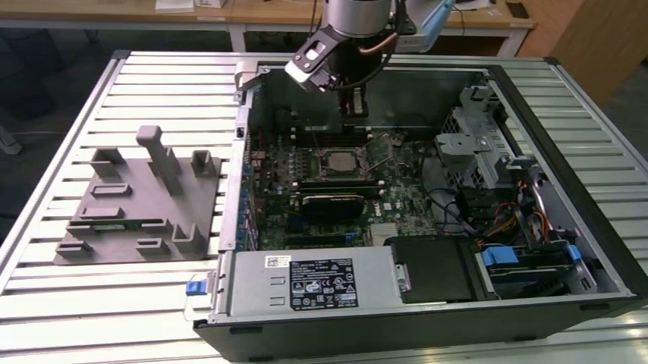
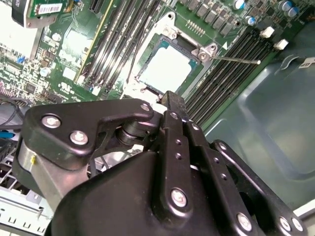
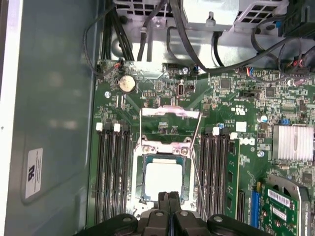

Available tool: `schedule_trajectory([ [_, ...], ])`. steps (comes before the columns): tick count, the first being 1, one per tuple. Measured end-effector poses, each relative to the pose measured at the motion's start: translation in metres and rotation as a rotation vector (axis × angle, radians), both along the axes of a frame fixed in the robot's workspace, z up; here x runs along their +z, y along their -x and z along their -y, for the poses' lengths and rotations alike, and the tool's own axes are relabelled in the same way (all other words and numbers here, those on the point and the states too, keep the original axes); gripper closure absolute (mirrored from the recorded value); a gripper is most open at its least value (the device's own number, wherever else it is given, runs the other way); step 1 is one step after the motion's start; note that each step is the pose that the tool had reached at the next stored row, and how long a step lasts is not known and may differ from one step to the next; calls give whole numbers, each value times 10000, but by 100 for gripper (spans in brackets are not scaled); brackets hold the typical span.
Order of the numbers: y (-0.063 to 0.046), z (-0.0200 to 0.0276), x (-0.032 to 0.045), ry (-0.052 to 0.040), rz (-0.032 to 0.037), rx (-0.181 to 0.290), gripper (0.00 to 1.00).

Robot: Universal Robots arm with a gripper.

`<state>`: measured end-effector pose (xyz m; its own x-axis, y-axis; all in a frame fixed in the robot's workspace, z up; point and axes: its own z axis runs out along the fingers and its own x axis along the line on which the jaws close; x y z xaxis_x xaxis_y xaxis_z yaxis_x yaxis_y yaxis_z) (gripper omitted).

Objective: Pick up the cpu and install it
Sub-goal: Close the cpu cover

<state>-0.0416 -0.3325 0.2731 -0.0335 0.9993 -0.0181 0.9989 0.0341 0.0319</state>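
Open computer case [image 1: 597,250]: one. Motherboard [image 1: 400,201] on its floor: one. Socket [image 3: 137,164]: one, hold-down frame [image 3: 170,112] swung up, lever [image 3: 197,147] free. cpu [image 3: 162,178]: one, seated flat in the socket, square, so no long axis. Gripper [image 3: 170,195]: one, hangs straight above one edge of the cpu, clear of it, fingers pressed together, holding nothing

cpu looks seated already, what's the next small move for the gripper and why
Probably a short, straight lift away from the board. In the first wrist view the cpu lies flat inside the socket. The gripper is shut with nothing between its fingers, well above the cpu's edge. The load plate stands open, so nothing seems left to hold.
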Motion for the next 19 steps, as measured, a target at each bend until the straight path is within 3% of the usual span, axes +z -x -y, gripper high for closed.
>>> schedule_trajectory([
  [19, -321, 0, -1, -3, -2, 0, 89],
])
